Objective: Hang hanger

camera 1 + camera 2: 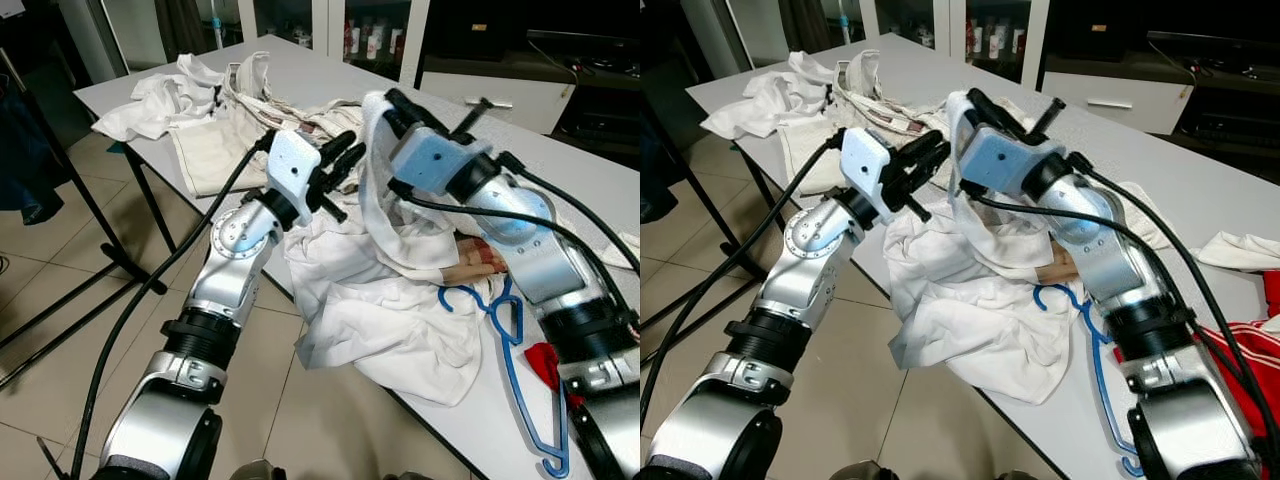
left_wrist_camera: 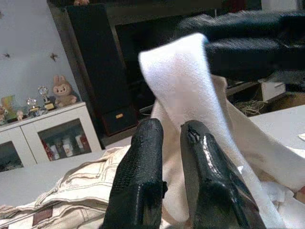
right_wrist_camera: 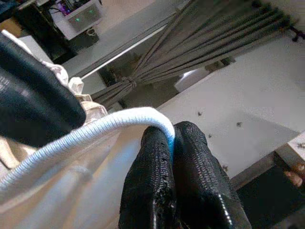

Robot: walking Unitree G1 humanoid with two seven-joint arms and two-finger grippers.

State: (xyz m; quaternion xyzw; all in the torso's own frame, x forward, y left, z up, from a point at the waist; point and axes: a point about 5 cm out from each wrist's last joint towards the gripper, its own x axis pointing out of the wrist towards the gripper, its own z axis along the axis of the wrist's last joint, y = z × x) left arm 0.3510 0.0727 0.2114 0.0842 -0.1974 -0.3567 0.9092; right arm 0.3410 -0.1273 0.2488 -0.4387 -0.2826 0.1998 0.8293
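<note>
A blue wire hanger (image 1: 510, 340) lies flat on the white table (image 1: 600, 180), beside my right forearm and partly on a rumpled white garment (image 1: 390, 320). My right gripper (image 1: 392, 102) is shut on the garment's white edge (image 3: 119, 121) and holds a band of it (image 1: 372, 170) up above the heap. My left gripper (image 1: 345, 155) hovers just left of that raised band (image 2: 181, 76). Its fingers (image 2: 143, 162) are open by a narrow gap and hold nothing.
Beige trousers (image 1: 230, 130) and more white cloth (image 1: 160, 100) lie at the table's far left. A red cloth (image 1: 545, 365) sits by my right forearm. Black stand legs (image 1: 110, 250) cross the tiled floor on the left. A low white cabinet (image 1: 490, 90) stands behind the table.
</note>
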